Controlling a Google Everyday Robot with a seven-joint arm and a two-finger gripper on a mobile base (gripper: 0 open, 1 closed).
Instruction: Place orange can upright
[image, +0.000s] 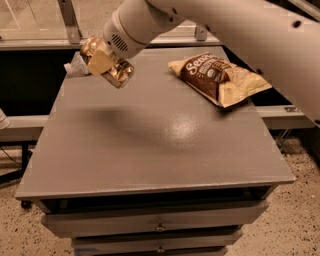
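Note:
The orange can (116, 71) is a shiny orange-gold metal can, held tilted in the air above the back left part of the grey table (150, 145). My gripper (102, 61) is shut on the can, its pale fingers (100, 62) clamped across the can's body. The white arm reaches in from the upper right. The can's shadow falls on the tabletop below it.
A brown and cream chip bag (220, 77) lies at the back right of the table. A crumpled clear plastic thing (75, 67) sits at the table's back left edge, behind the gripper. Drawers (160, 227) run under the table's front edge.

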